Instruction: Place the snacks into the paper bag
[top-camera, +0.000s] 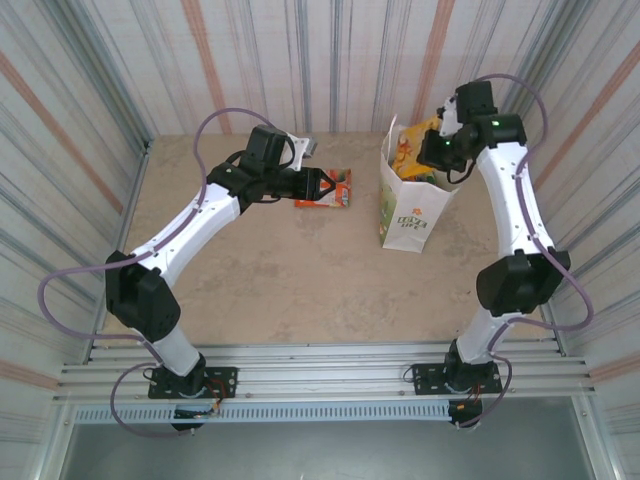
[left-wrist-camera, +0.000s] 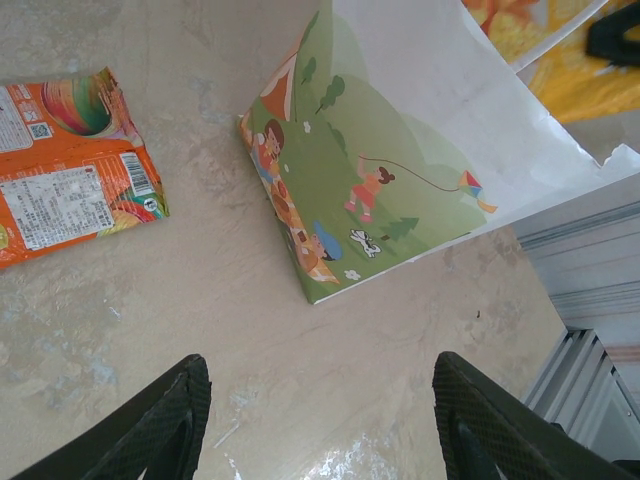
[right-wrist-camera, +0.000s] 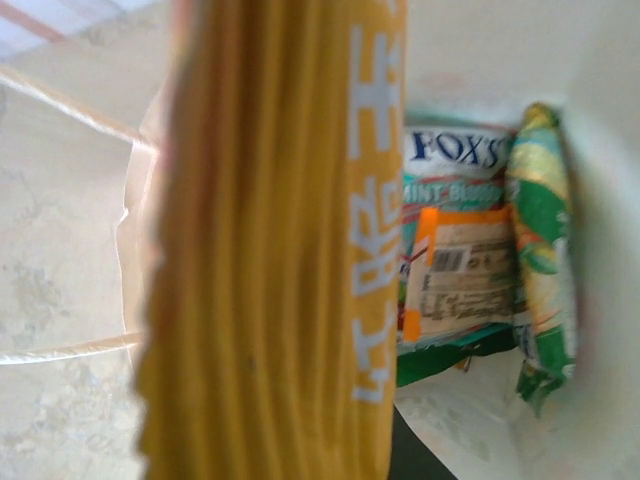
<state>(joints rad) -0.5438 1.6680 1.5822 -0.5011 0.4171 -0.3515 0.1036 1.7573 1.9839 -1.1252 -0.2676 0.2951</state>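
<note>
Clearly, the left gripper (top-camera: 318, 186) had its fingers spread wide with nothing between them. In its wrist view, the left gripper (left-wrist-camera: 320, 400) showed as two dark fingers (left-wrist-camera: 165, 425) at the bottom of the frame, well apart over the bare table (left-wrist-camera: 330, 330).

In the overhead view, the orange packet (top-camera: 335, 190) lay flat on the table (top-camera: 280, 270) just above the centre of the frame, right at the tips of the left fingers. From the left wrist, the same orange packet (left-wrist-camera: 70, 170) sat at the left edge, printed back facing up, clear of the fingers.

The paper bag (top-camera: 408, 210) stood upright to the right of centre in the overhead view, with its mouth open. In the left wrist view, the paper bag (left-wrist-camera: 400, 190) showed its green cartoon print in the upper middle, apart from the orange packet.

The right gripper (top-camera: 437, 135) hung over the bag's mouth in the upper right of the overhead frame. A yellow packet (top-camera: 422, 128) rose out of the bag beside it. In the right wrist view, the yellow packet (right-wrist-camera: 270, 250) stood blurred and upright across the middle, hiding the fingers, so I could not tell whether they were clamped on it.

Right of the yellow packet, down inside the white bag wall (right-wrist-camera: 600, 150), I saw a teal packet (right-wrist-camera: 455, 250). A green packet (right-wrist-camera: 540, 250) stood on edge beside the teal one.
</note>
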